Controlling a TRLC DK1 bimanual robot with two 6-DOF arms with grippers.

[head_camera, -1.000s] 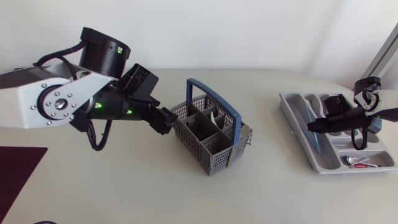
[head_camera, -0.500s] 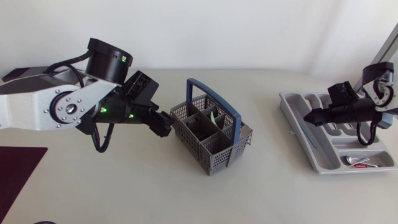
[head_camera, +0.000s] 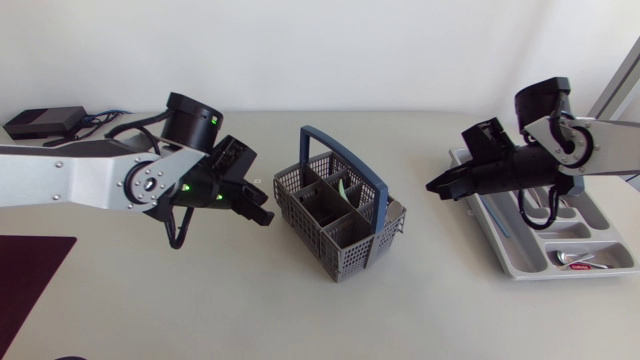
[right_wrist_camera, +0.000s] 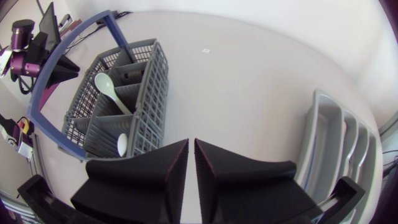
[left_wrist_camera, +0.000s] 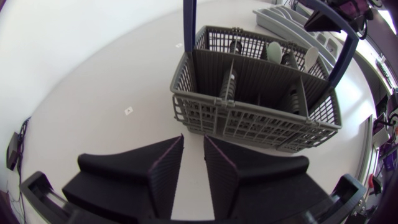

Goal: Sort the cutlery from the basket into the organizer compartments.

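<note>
The grey basket [head_camera: 350, 255] with a blue handle stands mid-table, with a pale green spoon [head_camera: 342, 190] upright in a back cell. My left gripper [head_camera: 262, 208] is just left of the basket, off its wall [left_wrist_camera: 249, 118]. Its fingers [left_wrist_camera: 168, 168] are almost together with nothing between them. My right gripper [head_camera: 432, 187] hangs shut and empty between the basket and the grey organizer [head_camera: 520, 268]. Ahead of it I see the basket [right_wrist_camera: 149, 81] with two spoons [right_wrist_camera: 112, 90]. A blue-handled piece [head_camera: 499, 220] and a red-handled piece [head_camera: 592, 263] lie in the organizer.
A black box [head_camera: 42, 122] with cables sits at the back left of the table. A dark maroon mat [head_camera: 30, 275] lies at the front left. Bare tabletop stretches in front of the basket and between the basket and the organizer.
My right gripper left the organizer, where the blue-handled piece now lies, and moved left toward the basket. My left gripper came down beside the basket and its fingers closed.
</note>
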